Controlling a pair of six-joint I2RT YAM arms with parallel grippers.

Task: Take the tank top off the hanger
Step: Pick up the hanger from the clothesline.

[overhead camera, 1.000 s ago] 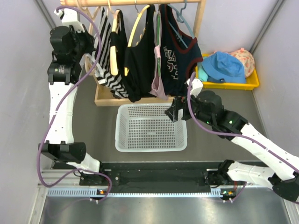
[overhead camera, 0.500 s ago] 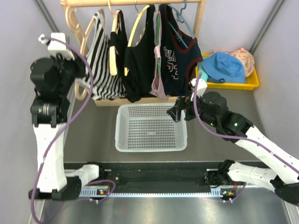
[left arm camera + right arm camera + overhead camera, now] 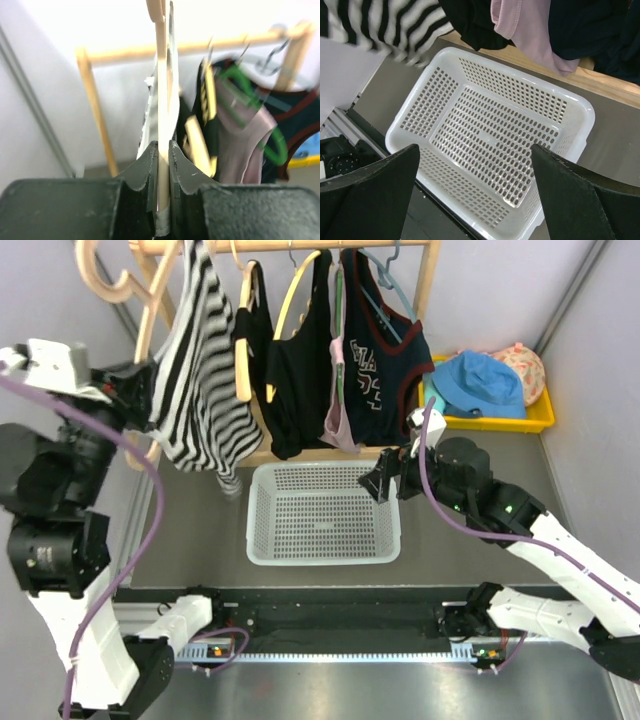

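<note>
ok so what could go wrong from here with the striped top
The left gripper pinches the wooden hanger only by its thin edge, so it could twist or slip. The striped tank top hangs by the left rim of the white basket; sliding off now, it might miss. The right gripper is open, apart from the fabric, so nothing would catch it.

Overhead view: bright, even, diffuse light; soft shadows; glare band on desk (image 3: 350, 690) at 6 o'clock; striped tank top (image 3: 200, 390) motion-blurred at 10 o'clock.
Left wrist view: backdrop (image 3: 100, 25) overexposed at 12 o'clock, garments (image 3: 240, 130) smeared, hanger (image 3: 161, 100) bleached, left fingers (image 3: 142, 185) dark.
Right wrist view: basket (image 3: 485, 140) sharp.
</note>
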